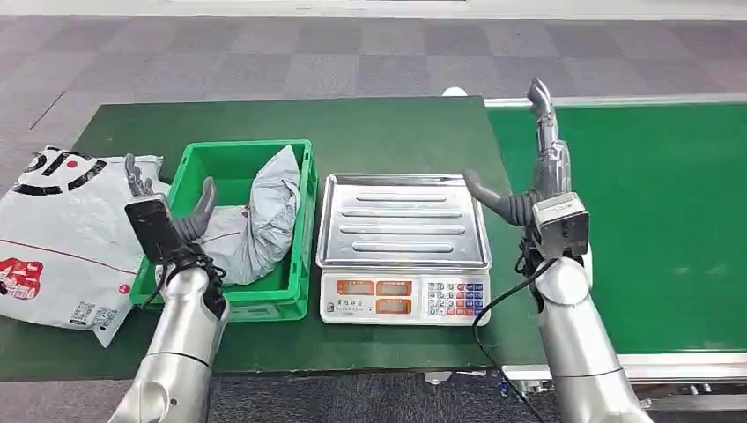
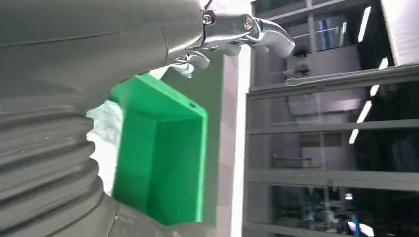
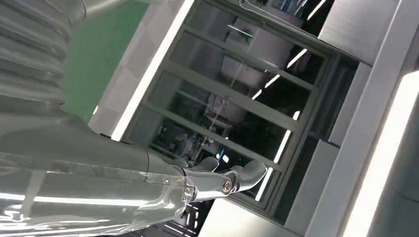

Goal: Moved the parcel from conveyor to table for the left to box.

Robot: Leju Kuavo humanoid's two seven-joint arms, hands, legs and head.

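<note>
Head view: grey parcel [image 1: 264,216] lies in green bin [image 1: 295,286] on counter [image 1: 388,119], long axis running away from robot; left hand [image 1: 163,216] just beside it, fingers apart, empty; right hand [image 1: 537,176] well apart beside scale [image 1: 401,295], fingers apart, empty.

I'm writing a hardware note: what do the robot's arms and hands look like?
Both arms are smooth silver cylinders. The left hand and right hand are grey, each with a boxy wrist block, a ribbed grey cover and polished metal fingertips. A black cable loops off the right wrist.
</note>
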